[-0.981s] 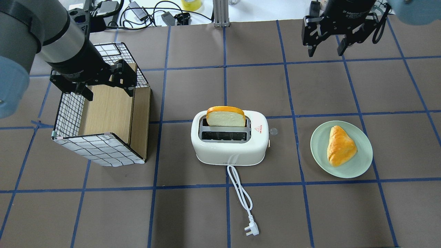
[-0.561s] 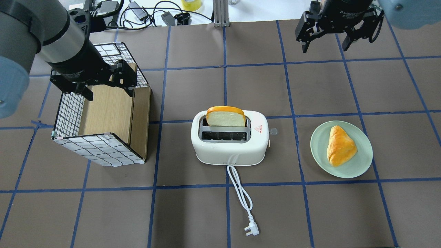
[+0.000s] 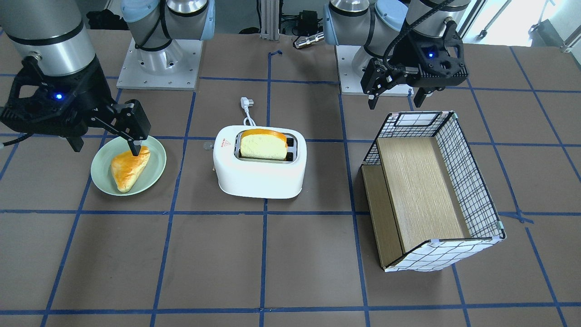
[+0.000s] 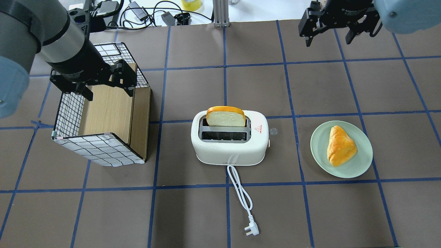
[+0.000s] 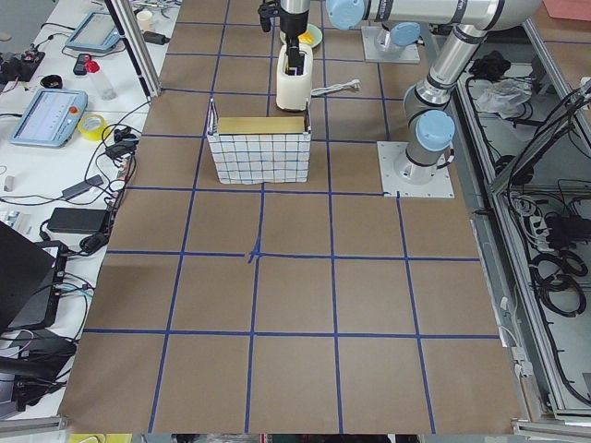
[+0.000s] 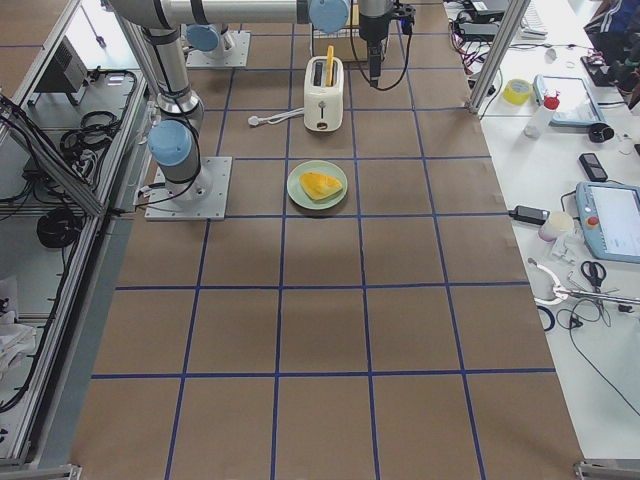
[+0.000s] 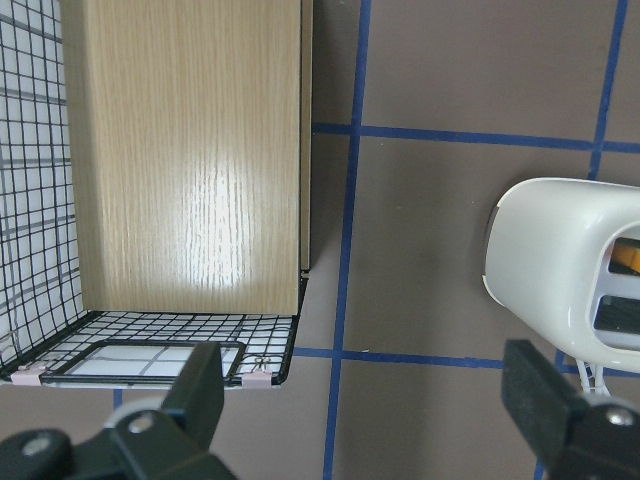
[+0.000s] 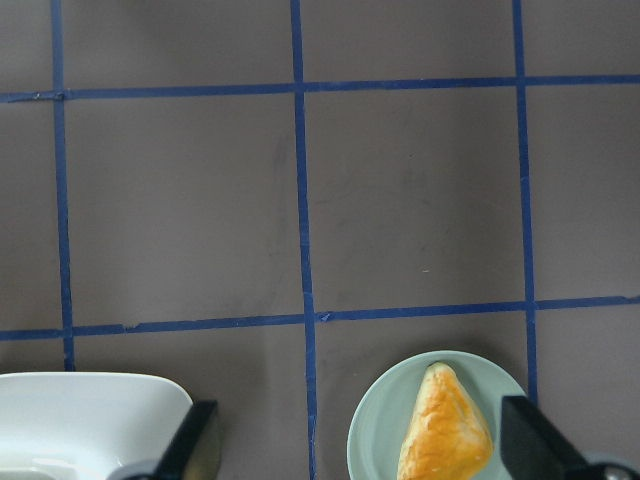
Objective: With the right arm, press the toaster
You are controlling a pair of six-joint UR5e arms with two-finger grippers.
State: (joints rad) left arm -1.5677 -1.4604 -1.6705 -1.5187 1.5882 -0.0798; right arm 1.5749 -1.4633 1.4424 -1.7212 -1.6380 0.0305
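Item: toaster [image 4: 229,141], white, two-slot, mid-surface [image 4: 193,213], between grid-patterned box [image 4: 100,150] and green plate [image 4: 361,165].
Detail: bread slice [image 4: 226,117] upright in the slot farther from the robot; near slot vacant; cord [image 4: 241,196] trails toward the robot, plug loose. Plate carries one pastry [image 4: 340,145]. Right pincer [image 4: 328,41]: jaws spread wide, holding nothing, raised over the far right of the surface, well apart from the toaster. Left pincer [image 4: 109,93]: jaws spread wide, holding nothing, above the box.

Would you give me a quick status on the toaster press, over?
Left gripper, right gripper both open, empty. Right one high, clear of toaster; bread up in slot. Plate beside toaster, nothing blocking.
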